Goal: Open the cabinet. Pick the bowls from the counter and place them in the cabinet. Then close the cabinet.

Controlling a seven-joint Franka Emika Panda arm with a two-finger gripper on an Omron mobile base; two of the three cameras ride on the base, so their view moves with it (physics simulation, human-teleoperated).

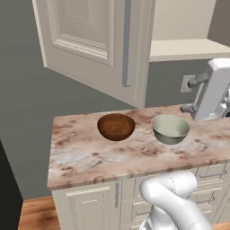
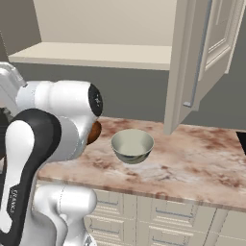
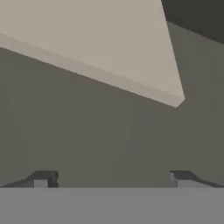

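The cabinet stands open: its left door (image 1: pixel 90 40) swings out over the counter (image 1: pixel 90 152), and its beige shelf (image 1: pixel 188 48) is bare. The right door (image 2: pixel 202 57) is also swung out. On the counter sit the reddish-brown wooden bowl (image 1: pixel 116 126) and, to its right, the pale grey-green bowl (image 1: pixel 170 129). My gripper (image 1: pixel 191 94) hovers above and right of the grey-green bowl, below the shelf, open and holding nothing. In the hand view the gripper (image 3: pixel 111 179) faces the grey wall and an open cabinet door. My arm half hides the brown bowl (image 2: pixel 95 130); the grey-green bowl (image 2: pixel 132 145) is in plain sight.
A wall outlet (image 1: pixel 186 83) sits behind the gripper. Cream base cupboards with drawers (image 1: pixel 99 204) run under the counter (image 2: pixel 192 158). The counter ends at its left edge, with wood floor (image 1: pixel 36 215) below. The left door's handle (image 1: pixel 126 45) hangs above the brown bowl.
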